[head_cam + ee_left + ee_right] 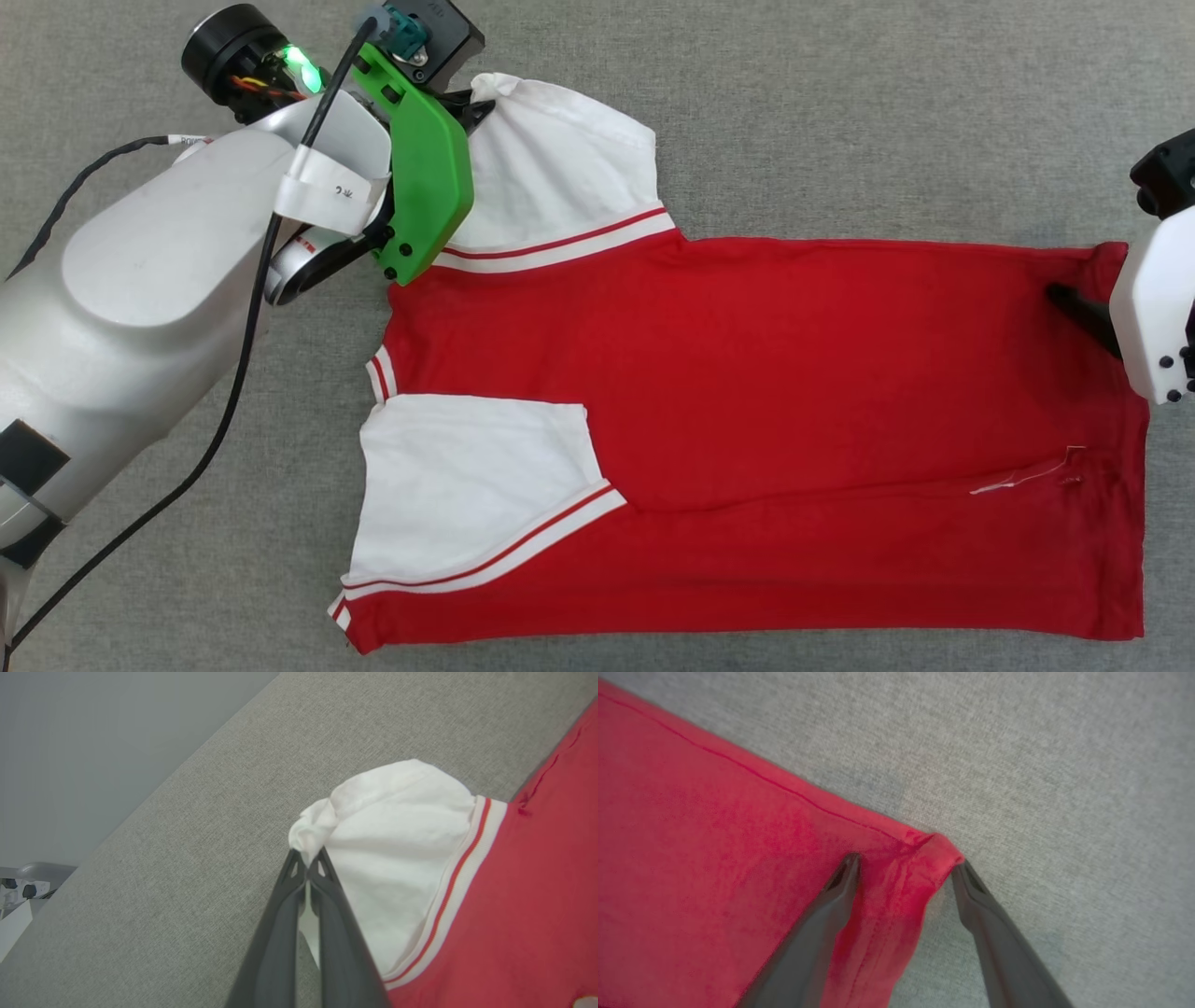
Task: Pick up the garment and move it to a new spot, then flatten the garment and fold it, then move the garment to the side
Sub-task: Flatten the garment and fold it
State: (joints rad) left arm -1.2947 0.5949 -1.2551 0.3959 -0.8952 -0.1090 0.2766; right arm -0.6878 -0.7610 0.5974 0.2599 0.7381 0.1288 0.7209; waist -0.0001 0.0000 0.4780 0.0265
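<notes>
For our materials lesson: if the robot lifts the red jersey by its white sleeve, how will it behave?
Probably floppy: the white sleeve bunches where the left gripper pinches it. Likely light: the red jersey lies thin and flat.

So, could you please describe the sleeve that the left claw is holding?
The red garment lies spread on the grey surface, with two white sleeves at its left end. The held sleeve juts beyond the garment's far edge, its tip bunched in the shut left claw; the other sleeve lies folded flat over the red body.
</notes>
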